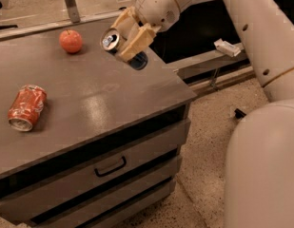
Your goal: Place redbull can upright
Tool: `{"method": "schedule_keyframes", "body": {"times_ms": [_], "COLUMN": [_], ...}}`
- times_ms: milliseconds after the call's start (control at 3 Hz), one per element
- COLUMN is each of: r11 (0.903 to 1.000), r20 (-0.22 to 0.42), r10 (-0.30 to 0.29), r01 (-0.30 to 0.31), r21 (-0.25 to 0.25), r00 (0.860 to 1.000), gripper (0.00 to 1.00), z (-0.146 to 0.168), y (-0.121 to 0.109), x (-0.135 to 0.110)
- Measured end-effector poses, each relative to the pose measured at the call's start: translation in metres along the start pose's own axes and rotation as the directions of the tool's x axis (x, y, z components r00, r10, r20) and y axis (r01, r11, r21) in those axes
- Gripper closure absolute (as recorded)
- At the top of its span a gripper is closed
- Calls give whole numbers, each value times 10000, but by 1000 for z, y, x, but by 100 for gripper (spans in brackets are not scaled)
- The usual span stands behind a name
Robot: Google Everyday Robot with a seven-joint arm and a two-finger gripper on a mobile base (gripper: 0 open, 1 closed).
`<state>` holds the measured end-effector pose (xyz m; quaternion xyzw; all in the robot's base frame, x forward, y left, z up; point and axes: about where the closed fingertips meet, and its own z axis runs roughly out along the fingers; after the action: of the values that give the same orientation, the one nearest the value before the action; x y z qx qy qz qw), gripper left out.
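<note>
Redbull can [112, 40] hangs tilted, pinched in my gripper [129, 36] above the table [113, 103]; apple [71, 41] near it, soda can [26, 107] well apart.

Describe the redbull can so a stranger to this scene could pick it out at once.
Find the gray drawer cabinet; above its far right edge hangs the gripper. The redbull can is clamped in it, tilted, silver end toward the camera. Unlike the crushed orange can lying at the image's left and the round red fruit, it is slim, silver-blue.
</note>
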<state>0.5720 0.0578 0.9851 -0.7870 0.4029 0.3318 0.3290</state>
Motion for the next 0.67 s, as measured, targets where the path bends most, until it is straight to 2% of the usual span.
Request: {"method": "schedule_keyframes", "body": {"times_ms": [333, 667], "r11": [9993, 9950], "r20": [267, 1392], "r10": [86, -189], "r01": [-95, 49], "r21": [355, 1002], "r00": [9996, 9901], "gripper": [100, 100], "z": [1, 10], "y": [-5, -8], "x": [3, 5]}}
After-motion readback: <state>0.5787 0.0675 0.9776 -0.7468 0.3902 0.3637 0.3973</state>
